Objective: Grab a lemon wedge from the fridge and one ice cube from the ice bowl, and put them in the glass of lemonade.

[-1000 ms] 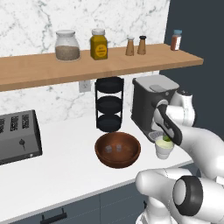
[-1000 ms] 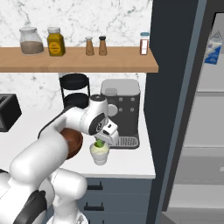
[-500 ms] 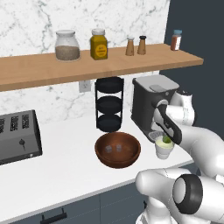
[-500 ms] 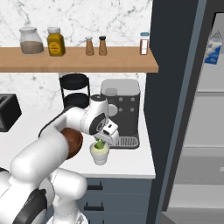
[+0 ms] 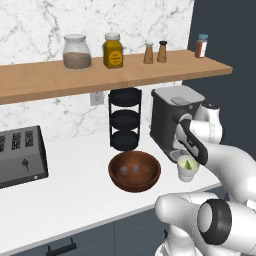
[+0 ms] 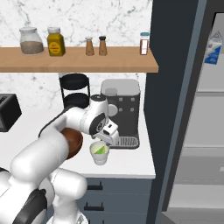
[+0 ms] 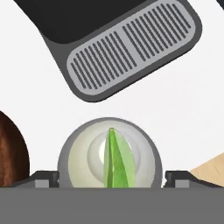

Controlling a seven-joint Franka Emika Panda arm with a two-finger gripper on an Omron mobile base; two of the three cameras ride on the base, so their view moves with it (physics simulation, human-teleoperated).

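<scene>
As the hand view shows, lemon wedge (image 7: 116, 158) in glass of lemonade (image 7: 70, 151), hand (image 7: 112, 179) spread

- The arm (image 5: 235, 165) is built of smooth, glossy white segments, rounded and thick.
- Dark grey round caps mark the joints; one large disc (image 5: 215, 222) sits on a bulbous white link in the left base view.
- Another dark disc (image 6: 31, 208) shows low in the right base view.
- The wrist (image 6: 97, 121) carries a dark round face with small pale markings.
- The hand (image 5: 191, 143) is a white block with a small dark mark.
- The fingers (image 7: 43, 178) are small, dark grey, square-ended.
</scene>
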